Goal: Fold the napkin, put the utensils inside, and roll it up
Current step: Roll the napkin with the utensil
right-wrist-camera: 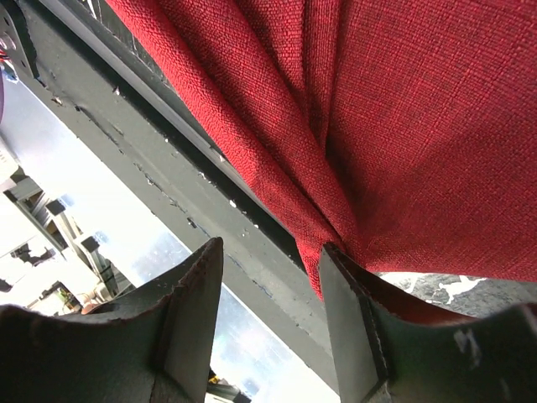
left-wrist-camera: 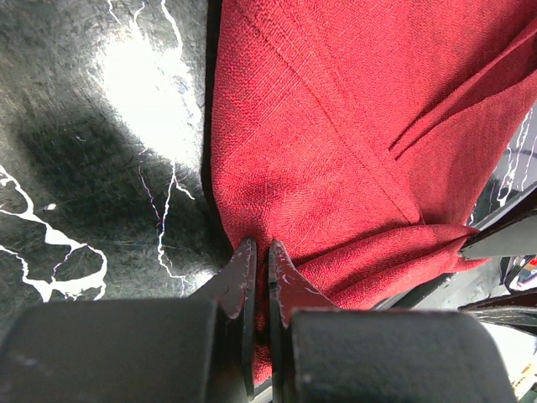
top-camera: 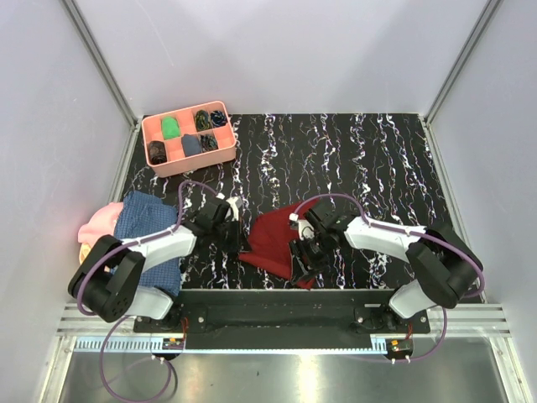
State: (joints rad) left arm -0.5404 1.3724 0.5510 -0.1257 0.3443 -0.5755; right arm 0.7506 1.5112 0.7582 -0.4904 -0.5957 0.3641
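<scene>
The dark red napkin (top-camera: pixel 275 237) lies bunched on the black marbled table near its front edge, between my two grippers. My left gripper (top-camera: pixel 235 225) is at its left edge. In the left wrist view the jaws (left-wrist-camera: pixel 260 253) are shut on a fold of the napkin (left-wrist-camera: pixel 336 126). My right gripper (top-camera: pixel 300 254) is over the napkin's near right corner. In the right wrist view it (right-wrist-camera: pixel 273 256) is open, and the napkin's corner (right-wrist-camera: pixel 403 126) rests against the right finger (right-wrist-camera: pixel 344 285), not pinched. I cannot make out the utensils in any view.
A pink compartment tray (top-camera: pixel 151 126) with small dark and green items stands at the back left. A blue checked cloth (top-camera: pixel 144 220) and a pink cloth (top-camera: pixel 99 222) lie at the left, by the left arm. The table's front rail (right-wrist-camera: pixel 151 159) runs just under the right gripper.
</scene>
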